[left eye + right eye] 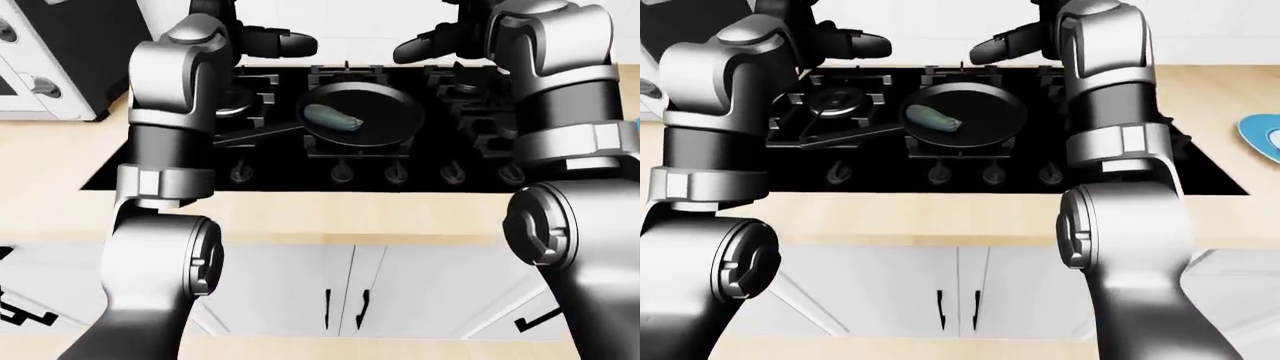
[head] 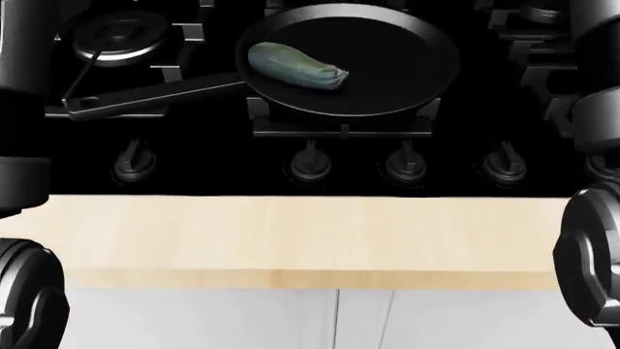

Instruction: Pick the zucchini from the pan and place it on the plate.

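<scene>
The bench (image 2: 291, 240) is a pale wooden slab running across the head view, with white cupboard doors (image 1: 330, 292) below it. Set into it is a black stove (image 1: 470, 161) with a row of knobs (image 2: 308, 166) along its near edge and iron grates over the burners.

Both arms are raised over the stove, elbows bent. In the left-eye view the left arm (image 1: 165, 150) rises at 9 o'clock and the right arm (image 1: 565, 112) at 3 o'clock.

The pan (image 2: 397, 65) is black and round. It sits on the middle burner, at 12 o'clock in the head view, its long handle (image 2: 145, 94) pointing toward 8 o'clock, past a burner cap (image 2: 118, 33).

A blue plate (image 1: 1262, 136) lies on the bench at the 3 o'clock edge of the right-eye view, well apart from the pan and partly cut off.

The left hand (image 1: 275, 41) and right hand (image 1: 430, 46) hang above the far side of the stove, at 11 and 1 o'clock of the pan. Their fingers point toward each other and hold nothing. I cannot tell how far the fingers are spread.

The zucchini (image 2: 294, 67) is green and lies flat inside the pan, in its 9 o'clock half. Neither hand touches it.
</scene>
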You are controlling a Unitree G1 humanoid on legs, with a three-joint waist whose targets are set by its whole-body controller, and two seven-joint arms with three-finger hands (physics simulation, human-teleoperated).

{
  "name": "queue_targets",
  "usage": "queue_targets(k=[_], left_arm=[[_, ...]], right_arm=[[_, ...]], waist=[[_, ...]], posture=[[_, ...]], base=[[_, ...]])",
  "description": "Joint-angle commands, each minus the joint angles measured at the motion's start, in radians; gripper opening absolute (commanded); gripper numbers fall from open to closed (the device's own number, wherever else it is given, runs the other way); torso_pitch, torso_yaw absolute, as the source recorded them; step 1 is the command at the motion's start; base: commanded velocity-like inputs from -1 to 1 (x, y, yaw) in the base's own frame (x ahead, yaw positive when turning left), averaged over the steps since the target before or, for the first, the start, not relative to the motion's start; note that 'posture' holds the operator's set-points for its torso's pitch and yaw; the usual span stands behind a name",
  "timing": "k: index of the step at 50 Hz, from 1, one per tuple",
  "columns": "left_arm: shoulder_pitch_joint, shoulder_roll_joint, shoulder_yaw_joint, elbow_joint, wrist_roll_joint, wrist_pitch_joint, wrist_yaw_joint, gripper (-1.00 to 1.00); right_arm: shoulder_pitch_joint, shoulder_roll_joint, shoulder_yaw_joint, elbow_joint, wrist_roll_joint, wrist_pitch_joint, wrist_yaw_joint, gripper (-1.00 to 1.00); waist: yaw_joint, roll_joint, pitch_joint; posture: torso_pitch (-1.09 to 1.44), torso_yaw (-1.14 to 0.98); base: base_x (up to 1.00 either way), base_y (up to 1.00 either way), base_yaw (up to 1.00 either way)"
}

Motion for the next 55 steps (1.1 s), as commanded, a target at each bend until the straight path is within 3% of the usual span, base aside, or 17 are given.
queue_targets(k=[1, 13, 14, 15, 16, 17, 18, 22, 28, 34, 37, 40, 42, 43, 44, 46, 55], left_arm=[[-0.036, 0.012, 0.008, -0.030, 0.002, -0.022, 0.004, 1.00], [-0.043, 0.014, 0.008, -0.033, 0.002, -0.015, 0.005, 1.00], [-0.044, 0.015, 0.007, -0.031, 0.003, -0.016, 0.004, 1.00], [-0.045, 0.015, 0.007, -0.029, 0.003, -0.017, 0.004, 1.00], [-0.044, 0.015, 0.007, -0.029, 0.003, -0.017, 0.004, 1.00], [-0.043, 0.015, 0.007, -0.030, 0.003, -0.018, 0.004, 1.00], [-0.044, 0.015, 0.008, -0.029, 0.003, -0.017, 0.004, 1.00], [-0.042, 0.013, 0.007, -0.032, 0.003, -0.016, 0.005, 1.00], [-0.040, 0.011, 0.006, -0.039, 0.003, -0.013, 0.006, 1.00], [-0.039, 0.012, 0.005, -0.042, 0.004, -0.012, 0.005, 1.00], [-0.046, 0.012, 0.005, -0.034, 0.005, -0.014, 0.004, 1.00], [-0.048, 0.012, 0.005, -0.034, 0.006, -0.013, 0.004, 1.00], [-0.051, 0.013, 0.005, -0.036, 0.006, -0.010, 0.004, 1.00], [-0.052, 0.013, 0.005, -0.036, 0.006, -0.009, 0.004, 1.00], [-0.053, 0.013, 0.005, -0.037, 0.007, -0.008, 0.004, 1.00], [-0.055, 0.014, 0.005, -0.039, 0.008, -0.006, 0.004, 1.00], [-0.058, 0.010, 0.003, -0.049, 0.010, 0.002, 0.005, 1.00]], right_arm=[[-0.038, -0.009, -0.004, -0.038, 0.000, -0.024, -0.002, 1.00], [-0.036, -0.008, -0.005, -0.036, -0.001, -0.024, -0.002, 1.00], [-0.037, -0.008, -0.005, -0.036, -0.001, -0.024, -0.003, 1.00], [-0.038, -0.008, -0.005, -0.035, -0.001, -0.024, -0.002, 1.00], [-0.036, -0.007, -0.005, -0.035, -0.001, -0.026, -0.004, 1.00], [-0.036, -0.007, -0.005, -0.034, -0.001, -0.026, -0.004, 1.00], [-0.037, -0.007, -0.005, -0.033, -0.002, -0.026, -0.003, 1.00], [-0.040, -0.008, -0.005, -0.031, -0.002, -0.027, -0.003, 1.00], [-0.038, -0.010, -0.004, -0.041, -0.004, -0.020, -0.001, 1.00], [-0.032, -0.008, -0.006, -0.044, -0.002, -0.020, -0.001, 1.00], [-0.038, -0.009, -0.005, -0.039, -0.003, -0.021, 0.000, 1.00], [-0.040, -0.010, -0.004, -0.038, -0.004, -0.020, 0.001, 1.00], [-0.042, -0.010, -0.004, -0.037, -0.005, -0.019, 0.002, 1.00], [-0.042, -0.010, -0.004, -0.037, -0.005, -0.019, 0.003, 1.00], [-0.041, -0.010, -0.005, -0.037, -0.005, -0.020, 0.003, 1.00], [-0.041, -0.011, -0.005, -0.036, -0.005, -0.020, 0.003, 1.00], [-0.039, -0.012, -0.005, -0.041, -0.007, -0.017, 0.004, 1.00]], waist=[[0.002, -0.004, -0.034], [0.001, -0.008, -0.021], [0.003, -0.003, -0.042], [0.003, -0.007, -0.019], [0.002, -0.007, -0.017], [0.002, -0.007, -0.020], [0.004, -0.001, -0.043], [0.005, 0.000, -0.032], [0.007, -0.024, -0.030], [0.011, -0.032, -0.040], [0.013, -0.018, -0.037], [0.009, 0.009, -0.032], [0.000, 0.051, -0.040], [-0.004, 0.087, -0.051], [-0.005, 0.070, -0.050], [-0.009, 0.071, -0.046], [0.003, -0.007, -0.047]], posture=[[0.00, 0.00], [0.00, 0.00], [0.00, 0.00], [0.00, 0.00], [0.00, 0.00], [0.00, 0.00], [0.00, 0.00], [0.00, 0.00], [0.00, 0.00], [0.00, 0.00], [0.00, 0.00], [0.00, 0.00], [0.00, 0.00], [0.00, 0.00], [0.00, 0.00], [0.00, 0.00], [0.00, 0.00]], base=[[0.00, 0.00, 0.00], [0.01, 0.00, 0.00], [0.05, 0.00, 0.00], [0.05, 0.00, 0.00], [0.03, 0.00, 0.00], [0.05, 0.00, 0.00], [0.10, 0.00, 0.00], [0.12, 0.00, 0.00], [0.12, 0.00, 0.00], [0.13, 0.00, 0.00], [0.12, 0.00, 0.00], [0.13, 0.00, 0.00], [0.13, 0.00, 0.00], [0.12, 0.00, 0.00], [0.12, 0.00, 0.00], [0.13, 0.00, 0.00], [0.13, 0.00, 0.00]])
